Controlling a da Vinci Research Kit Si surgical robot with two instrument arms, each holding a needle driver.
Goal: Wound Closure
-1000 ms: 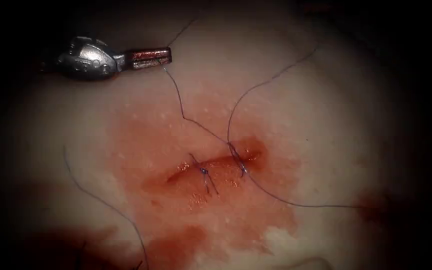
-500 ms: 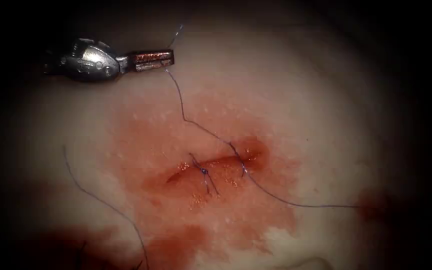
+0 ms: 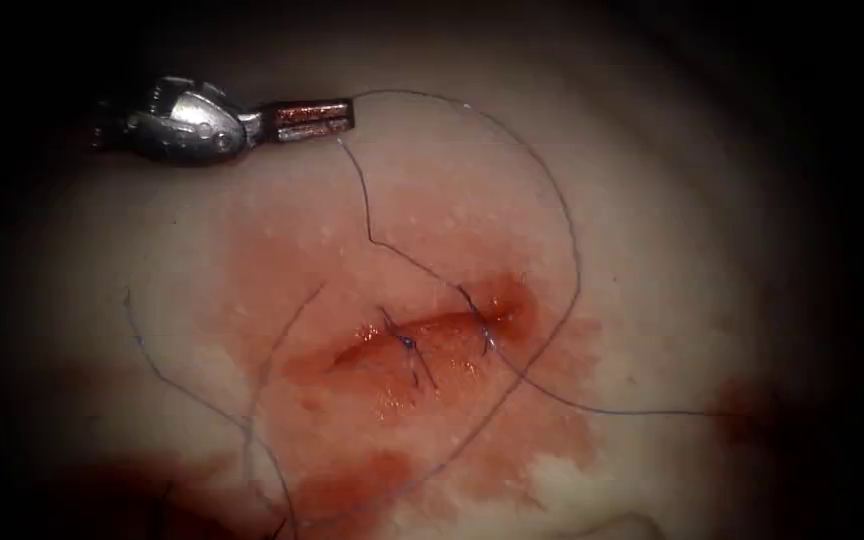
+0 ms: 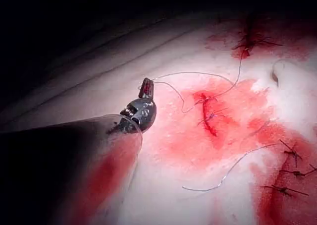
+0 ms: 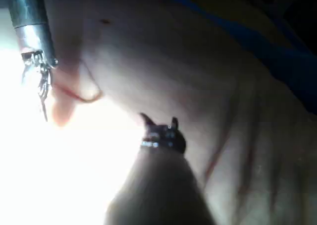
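Pale, glistening pork-belly tissue [image 3: 652,250] as ground, stained with red fluid [image 3: 292,270] around a short dark-red cut [image 3: 442,325] near its middle. Two dark stitches across that cut: a knotted one [image 3: 408,343] toward its left end, another [image 3: 485,335] at its right end.

Left arm's silver tool with coppery jaws [image 3: 337,114], toward the tissue's far left corner, well apart from the cut and up to its left. Jaws clamped on thin dark-blue thread [image 3: 367,215], which runs down from the tips to the right-end stitch. From the same tips, a slack loop out to the right of the cut, then down past its right end toward the tissue's near edge.

Right arm's dark tool [image 5: 160,121] off the tissue surface, tips parted, gripping nothing.

Cannot tell where the needle lies.

Likely trouble: slack loop catching on the knotted stitch or tangling with itself under any pull; too hard a pull cutting through the soft edge at the right-end stitch; thread slipping out of the clamped tips.

No brand, label or writing legible.
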